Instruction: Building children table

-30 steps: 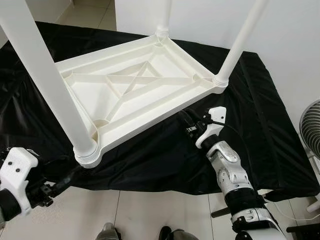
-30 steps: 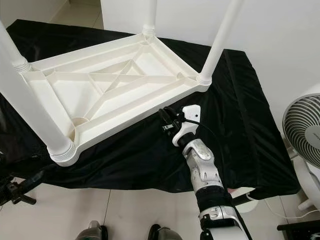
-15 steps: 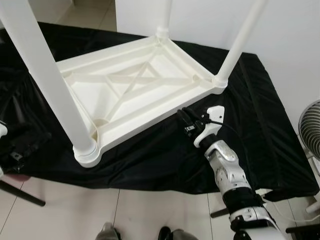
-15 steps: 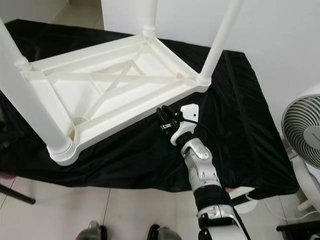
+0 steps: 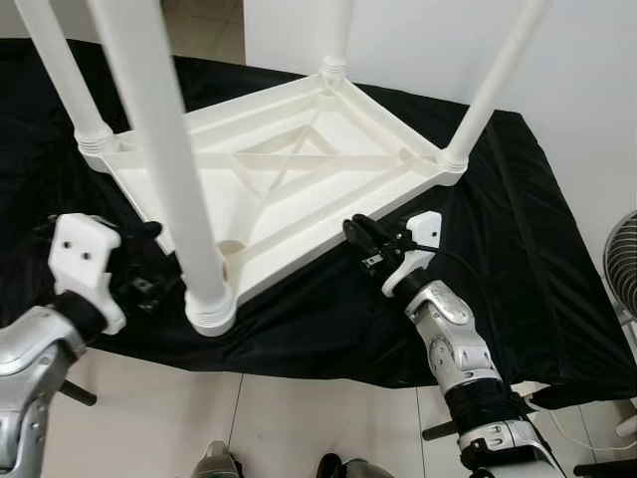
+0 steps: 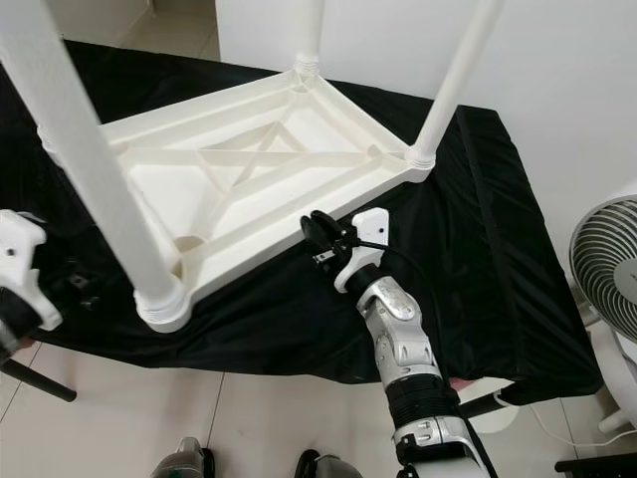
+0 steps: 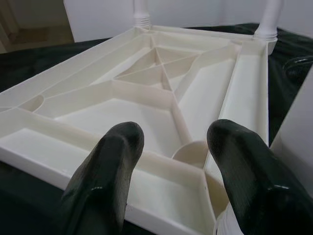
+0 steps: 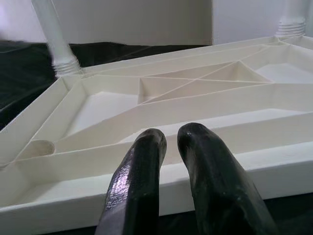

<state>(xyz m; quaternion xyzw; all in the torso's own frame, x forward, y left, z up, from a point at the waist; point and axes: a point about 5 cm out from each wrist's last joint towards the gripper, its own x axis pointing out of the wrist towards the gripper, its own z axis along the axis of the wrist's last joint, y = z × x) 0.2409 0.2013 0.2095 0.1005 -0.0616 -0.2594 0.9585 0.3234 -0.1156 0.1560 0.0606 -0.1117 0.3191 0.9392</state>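
A white plastic children's table point(image 5: 299, 214) lies upside down on a black cloth point(image 5: 518, 229), with its legs standing up. The nearest leg point(image 5: 169, 159) rises from the front corner socket point(image 5: 209, 309). My left gripper point(image 5: 149, 264) is just left of that corner, open, with nothing between its fingers point(image 7: 105, 171); the ribbed underside point(image 7: 161, 83) lies ahead of it. My right gripper point(image 5: 353, 227) is at the table's near long rim point(image 8: 244, 171), its fingers point(image 8: 142, 161) slightly apart, touching or just over the rim's top edge.
A white fan point(image 6: 607, 259) stands at the right beyond the cloth. A white wall point(image 5: 597, 60) is behind the table. The pale tile floor point(image 5: 299, 418) lies in front, with my feet point(image 5: 214, 463) at the bottom. A dark stand leg point(image 6: 35, 378) crosses the floor at the left.
The table has shifted, so the legs appear in new places. My left arm has risen from below the cloth's front edge to beside the table's front corner. The right gripper stays at the rim.
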